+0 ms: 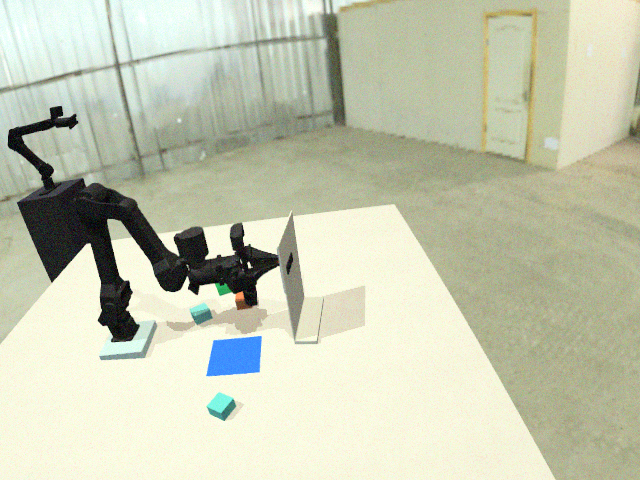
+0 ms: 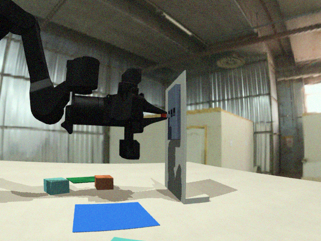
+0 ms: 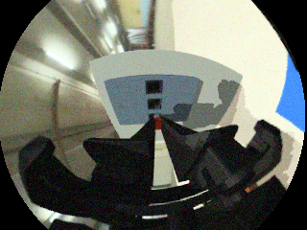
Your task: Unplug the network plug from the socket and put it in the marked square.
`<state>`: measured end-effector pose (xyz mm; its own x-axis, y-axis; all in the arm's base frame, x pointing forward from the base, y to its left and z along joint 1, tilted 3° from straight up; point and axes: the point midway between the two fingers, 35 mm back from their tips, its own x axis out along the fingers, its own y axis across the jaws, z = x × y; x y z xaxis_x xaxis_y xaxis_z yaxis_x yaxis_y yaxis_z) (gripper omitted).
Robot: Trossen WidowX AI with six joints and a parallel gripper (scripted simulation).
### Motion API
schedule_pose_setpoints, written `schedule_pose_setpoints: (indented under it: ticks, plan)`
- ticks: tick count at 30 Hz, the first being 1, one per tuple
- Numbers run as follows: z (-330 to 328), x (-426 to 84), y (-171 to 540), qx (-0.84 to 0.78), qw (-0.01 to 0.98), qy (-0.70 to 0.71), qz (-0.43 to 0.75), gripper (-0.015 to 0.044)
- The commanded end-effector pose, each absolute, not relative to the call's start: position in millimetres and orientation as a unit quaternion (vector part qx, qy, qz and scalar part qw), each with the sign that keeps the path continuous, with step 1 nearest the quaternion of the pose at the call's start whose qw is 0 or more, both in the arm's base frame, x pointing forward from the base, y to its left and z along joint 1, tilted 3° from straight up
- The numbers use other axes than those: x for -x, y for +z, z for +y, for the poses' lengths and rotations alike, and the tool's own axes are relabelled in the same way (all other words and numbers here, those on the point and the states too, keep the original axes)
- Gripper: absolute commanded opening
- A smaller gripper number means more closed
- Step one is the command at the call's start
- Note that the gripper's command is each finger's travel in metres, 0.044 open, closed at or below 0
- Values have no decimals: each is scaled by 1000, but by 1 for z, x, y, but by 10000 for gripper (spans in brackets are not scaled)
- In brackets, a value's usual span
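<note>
Where the gripper (image 1: 278,259) (image 2: 166,115) (image 3: 156,121) meets the upright panel (image 1: 298,304) (image 2: 183,160) (image 3: 165,61), you have its fingers pinching the red plug (image 2: 163,115) (image 3: 158,123), one finger above and one below. The plug is at the left face of the panel, at the end of the row of dark holes in the blue block (image 2: 174,129) (image 3: 120,96), and appears seated. Its long axis, as far as it shows, runs left to right, in line with the gripper and square to the panel. The tab is too small to make out; the upper finger is placed where it should bear down on it.

You should judge the unlocking as the step in hand, with the pull to follow straight left, level, away from the panel. Any tilt or sideways drift could bind the plug. The blue square (image 1: 235,356) (image 2: 114,217) (image 3: 295,101), probably your target, lies lower, left of the panel and nearer than the gripper, so turn towards it only after the plug is free
</note>
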<state>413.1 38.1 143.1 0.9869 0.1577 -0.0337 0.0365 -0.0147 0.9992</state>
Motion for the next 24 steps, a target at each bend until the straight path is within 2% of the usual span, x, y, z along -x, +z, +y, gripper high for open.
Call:
schedule_pose_setpoints:
  ticks: [1,24]
  plan:
    - [38,-413,143,-711,698,44,69,0]
    - [40,-400,143,-711,698,44,70,0]
